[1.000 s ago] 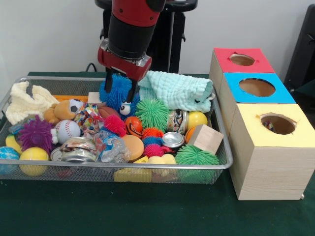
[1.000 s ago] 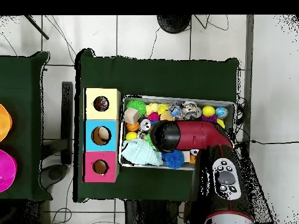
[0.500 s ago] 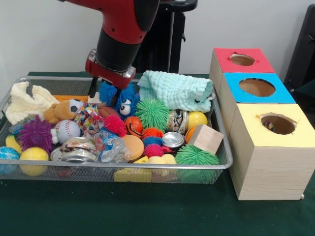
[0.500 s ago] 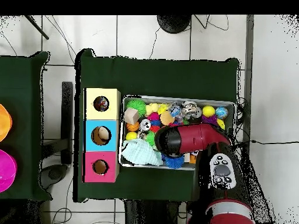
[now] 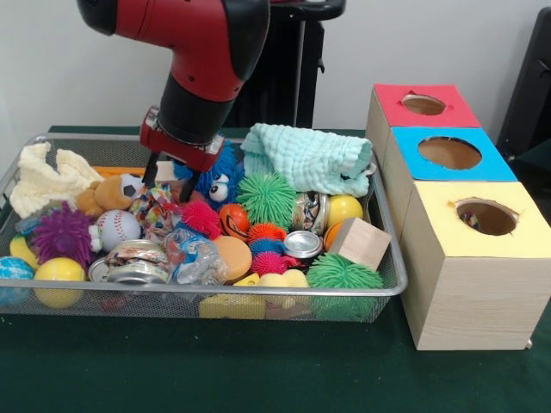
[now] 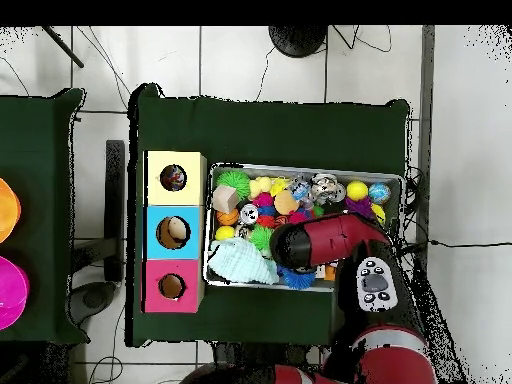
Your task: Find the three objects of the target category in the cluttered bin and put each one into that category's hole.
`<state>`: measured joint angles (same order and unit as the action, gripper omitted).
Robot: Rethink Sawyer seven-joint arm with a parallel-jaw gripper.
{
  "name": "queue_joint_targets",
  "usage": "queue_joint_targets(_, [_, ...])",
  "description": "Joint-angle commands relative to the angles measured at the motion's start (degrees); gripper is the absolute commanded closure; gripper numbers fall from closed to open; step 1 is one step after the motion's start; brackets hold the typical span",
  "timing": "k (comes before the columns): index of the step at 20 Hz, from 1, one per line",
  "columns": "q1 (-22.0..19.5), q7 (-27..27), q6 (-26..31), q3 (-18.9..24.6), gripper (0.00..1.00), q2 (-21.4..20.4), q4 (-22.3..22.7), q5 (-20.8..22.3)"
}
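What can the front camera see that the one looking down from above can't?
Only the front view shows the hand, open and empty above the toys beside the blue fuzzy toy's googly eyes, plus the boxes' wooden sides. Only the overhead view shows the white tiled floor, the pink round thing at the left edge, and something lying inside the blue hole. Both show the wire bin, the mint cloth and the red, blue and yellow holes.
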<state>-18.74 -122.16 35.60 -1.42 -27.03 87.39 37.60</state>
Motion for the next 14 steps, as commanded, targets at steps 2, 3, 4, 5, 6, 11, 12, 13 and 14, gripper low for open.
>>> queue_joint_targets(2, [-2.07,0.46,-6.97,1.15,0.00,5.52,-3.12,4.52])
queue_joint_targets(3, [-2.14,0.38,-7.46,1.06,0.00,5.90,-3.23,4.76])
queue_joint_targets(4, [-2.06,0.12,-7.81,0.75,0.00,6.40,-3.55,5.16])
queue_joint_targets(5, [-2.07,0.76,-7.05,0.67,0.00,6.67,-3.87,5.30])
queue_joint_targets(6, [-2.09,0.87,-6.63,0.51,0.00,6.96,-4.07,5.28])
queue_joint_targets(11, [-2.15,0.98,-6.16,-0.04,0.00,8.06,-4.89,5.56])
queue_joint_targets(12, [-2.16,0.98,-6.45,-0.05,0.00,8.14,-5.18,5.67])
queue_joint_targets(13, [-2.10,0.84,-6.67,-0.14,0.00,8.13,-5.43,5.76])
queue_joint_targets(14, [-2.03,0.70,-6.90,-0.23,0.00,8.11,-5.67,5.85])
